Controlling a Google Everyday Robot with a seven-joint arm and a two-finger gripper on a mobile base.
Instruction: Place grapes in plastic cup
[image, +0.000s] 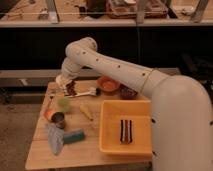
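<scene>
My gripper (69, 86) hangs at the back left of the wooden table (90, 152), at the end of the white arm that reaches in from the right. It is shut on the grapes (72, 90), a small dark reddish bunch hanging at its tip. The plastic cup (63, 103), short and pale green, stands upright just in front of and slightly left of the grapes, lower in the view. The grapes are above the table and not inside the cup.
A yellow tray (112, 131) holding a dark striped block (125, 131) fills the right of the table. An orange bowl (107, 83) and a dark bowl (128, 92) stand at the back. A small dark can (58, 119), a yellow item (86, 111) and a teal cloth (56, 141) lie nearby.
</scene>
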